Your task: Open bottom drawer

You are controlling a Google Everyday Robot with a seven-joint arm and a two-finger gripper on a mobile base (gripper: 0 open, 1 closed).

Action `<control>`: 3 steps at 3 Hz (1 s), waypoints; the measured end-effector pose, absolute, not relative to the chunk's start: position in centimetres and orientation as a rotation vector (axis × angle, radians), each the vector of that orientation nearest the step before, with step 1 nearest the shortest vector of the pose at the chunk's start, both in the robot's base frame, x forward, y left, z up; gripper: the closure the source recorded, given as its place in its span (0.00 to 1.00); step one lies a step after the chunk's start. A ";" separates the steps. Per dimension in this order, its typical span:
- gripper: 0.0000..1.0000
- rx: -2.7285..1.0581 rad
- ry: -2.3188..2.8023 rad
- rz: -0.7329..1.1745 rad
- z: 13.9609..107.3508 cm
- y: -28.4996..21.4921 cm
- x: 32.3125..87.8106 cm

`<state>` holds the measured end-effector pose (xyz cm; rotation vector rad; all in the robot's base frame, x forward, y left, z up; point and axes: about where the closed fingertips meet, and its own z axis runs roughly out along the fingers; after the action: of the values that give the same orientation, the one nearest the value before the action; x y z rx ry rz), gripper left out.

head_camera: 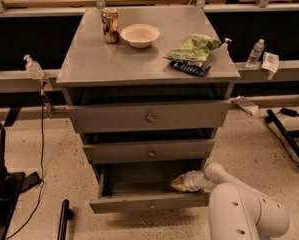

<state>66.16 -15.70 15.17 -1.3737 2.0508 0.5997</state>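
1. Grey metal is what we see most of: a three-drawer cabinet (84,69) stands in the middle of the view on a pale speckled floor (249,149).
2. On the cabinet's flat top, a drinks can (110,25) stands upright at 11 o'clock, with a shallow cream bowl (140,35) just beside it toward 12 o'clock.
3. At 3 o'clock on the same top lies a crumpled green bag (194,48), with a dark flat packet (190,68) partly under its near edge.
4. Behind the cabinet runs a long grey rail (19,79). A small pump bottle (33,66) stands on it at 9 o'clock of the view and a clear water bottle (257,53) at 2 o'clock.
5. The top drawer (114,118) and the middle drawer (119,152) sit closed, each with a small round knob at its centre.
6. The bottom drawer (124,204), at 6 o'clock of the cabinet, is pulled out toward us, so we look down into its dark inside.
7. The white arm (239,214) comes in from 5 o'clock of the view and bends left toward the cabinet.
8. The gripper (181,183) sits inside the open bottom drawer at its 3 o'clock end, just behind the front panel.
9. The gripper is clenched.
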 end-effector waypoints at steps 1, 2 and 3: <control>1.00 -1.414 2.010 0.647 15.3 -15.6 64.9; 1.00 -1.490 1.943 0.710 16.4 -15.5 62.2; 1.00 -1.500 1.931 0.720 16.5 -15.3 61.9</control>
<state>61.85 -15.33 16.51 -1.5004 1.9312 0.7200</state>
